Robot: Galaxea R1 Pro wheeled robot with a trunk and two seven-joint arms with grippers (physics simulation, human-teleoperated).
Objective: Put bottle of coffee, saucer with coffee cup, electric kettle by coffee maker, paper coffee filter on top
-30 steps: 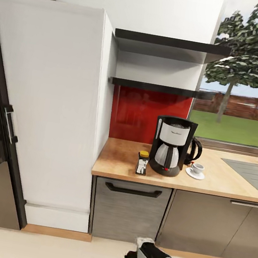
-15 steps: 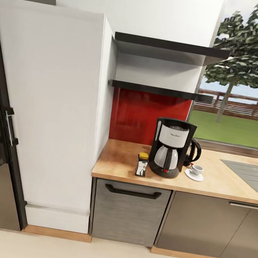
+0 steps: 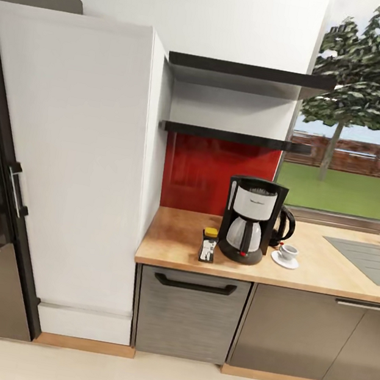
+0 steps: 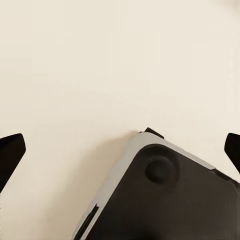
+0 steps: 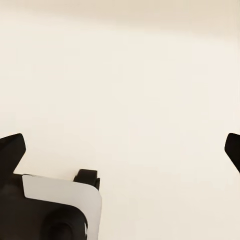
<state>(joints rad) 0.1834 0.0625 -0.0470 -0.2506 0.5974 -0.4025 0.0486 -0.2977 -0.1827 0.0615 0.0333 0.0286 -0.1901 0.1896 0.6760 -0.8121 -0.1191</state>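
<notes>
The kitchen countertop [image 3: 173,236] lies bare at nine o'clock of the bottle of coffee [image 3: 208,244]; the coffee maker [image 3: 249,218] crowds its three o'clock side.

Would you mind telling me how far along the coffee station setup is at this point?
Mostly done, it appears: the coffee maker stands on the countertop, the bottle of coffee beside it, the coffee cup on its saucer, and the electric kettle behind. Nothing is in hand; both end effectors face the floor, open. Whether the paper filter sits on top is too small to tell.
</notes>
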